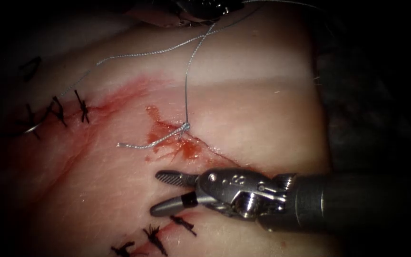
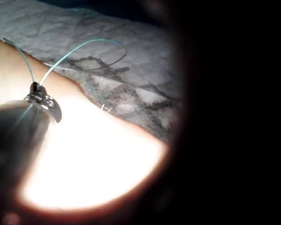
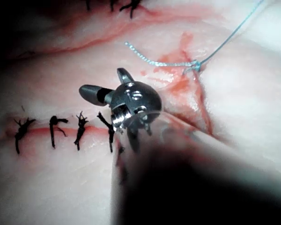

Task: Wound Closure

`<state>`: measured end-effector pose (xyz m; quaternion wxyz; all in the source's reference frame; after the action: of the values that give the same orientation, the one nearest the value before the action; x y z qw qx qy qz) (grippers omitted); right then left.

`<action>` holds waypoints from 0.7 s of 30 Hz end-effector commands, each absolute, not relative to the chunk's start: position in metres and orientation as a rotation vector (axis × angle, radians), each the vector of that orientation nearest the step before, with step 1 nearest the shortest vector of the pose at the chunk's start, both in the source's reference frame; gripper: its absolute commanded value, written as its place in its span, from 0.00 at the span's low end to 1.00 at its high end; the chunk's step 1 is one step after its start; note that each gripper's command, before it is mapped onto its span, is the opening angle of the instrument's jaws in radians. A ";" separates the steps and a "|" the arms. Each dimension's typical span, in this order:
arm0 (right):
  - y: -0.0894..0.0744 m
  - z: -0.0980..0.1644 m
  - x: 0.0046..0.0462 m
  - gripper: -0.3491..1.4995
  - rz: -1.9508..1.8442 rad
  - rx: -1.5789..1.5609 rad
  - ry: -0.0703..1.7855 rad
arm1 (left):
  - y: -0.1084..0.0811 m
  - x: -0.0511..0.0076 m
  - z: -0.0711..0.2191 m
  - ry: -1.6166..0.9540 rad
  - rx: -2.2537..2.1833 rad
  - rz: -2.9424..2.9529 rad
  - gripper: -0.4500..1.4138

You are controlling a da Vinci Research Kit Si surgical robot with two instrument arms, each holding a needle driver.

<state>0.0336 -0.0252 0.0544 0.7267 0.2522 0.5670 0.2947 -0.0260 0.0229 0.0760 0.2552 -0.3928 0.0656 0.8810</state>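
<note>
Right arm's steel hand (image 1: 167, 192) wide open, empty. Grey braided thread knot (image 1: 185, 126) just beyond, far-right; short cut tail (image 1: 141, 144) runs left. Left hand (image 2: 36, 88) holds thread.

Right tool (image 1: 170, 192): dark grey cylindrical shaft, polished silver wrist with round pivot screws, stamped marking, two slim jaws, one serrated, other black-banded near base.

Endoscope above-front, wrist cams close, both w/ thread (image 1: 186, 90)
</note>
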 end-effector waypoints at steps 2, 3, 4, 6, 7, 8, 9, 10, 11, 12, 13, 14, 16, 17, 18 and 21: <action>-0.024 0.053 0.0325 0.87 0.705 0.542 1.270 | 0.023 -0.0253 0.074 0.142 -1.101 2.302 0.00; -0.023 0.053 0.0320 0.86 0.734 0.538 1.268 | 0.023 -0.0249 0.073 0.112 -1.109 2.252 0.00; -0.023 0.053 0.0316 0.85 0.777 0.546 1.261 | 0.023 -0.0245 0.072 0.088 -1.124 2.204 0.00; -0.022 0.053 0.0310 0.84 0.854 0.525 1.255 | 0.022 -0.0239 0.071 0.030 -1.161 2.071 0.00; -0.022 0.054 0.0308 0.84 0.906 0.524 1.249 | 0.022 -0.0238 0.070 0.015 -1.179 2.013 0.00; -0.022 0.054 0.0306 0.84 0.944 0.518 1.248 | 0.022 -0.0238 0.070 -0.013 -1.206 1.964 0.00; -0.021 0.055 0.0305 0.83 0.982 0.498 1.231 | 0.021 -0.0238 0.070 -0.046 -1.222 1.923 0.00; -0.021 0.057 0.0302 0.82 1.027 0.470 1.193 | 0.021 -0.0240 0.069 -0.104 -1.263 1.841 0.00; -0.020 0.057 0.0300 0.81 1.070 0.458 1.159 | 0.021 -0.0241 0.068 -0.131 -1.277 1.810 0.00; -0.020 0.058 0.0299 0.81 1.099 0.445 1.146 | 0.021 -0.0243 0.068 -0.153 -1.291 1.784 0.00; -0.020 0.059 0.0297 0.80 1.127 0.444 1.139 | 0.021 -0.0245 0.067 -0.177 -1.307 1.755 0.00; -0.020 0.060 0.0295 0.80 1.146 0.446 1.131 | 0.021 -0.0246 0.067 -0.191 -1.318 1.739 0.00; -0.020 0.062 0.0294 0.80 1.171 0.458 1.126 | 0.021 -0.0248 0.066 -0.220 -1.345 1.706 0.00; -0.020 0.063 0.0293 0.80 1.170 0.454 1.123 | 0.021 -0.0248 0.065 -0.240 -1.363 1.691 0.00; -0.020 0.063 0.0294 0.81 1.181 0.455 1.123 | 0.021 -0.0249 0.065 -0.253 -1.368 1.687 0.00; -0.019 0.065 0.0296 0.83 1.197 0.454 1.123 | 0.021 -0.0250 0.065 -0.276 -1.377 1.676 0.00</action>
<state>0.0288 -0.0191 0.0649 0.6572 0.2011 0.4950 0.5317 -0.0245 0.0210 0.0645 0.4596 -0.5599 -0.1130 0.6801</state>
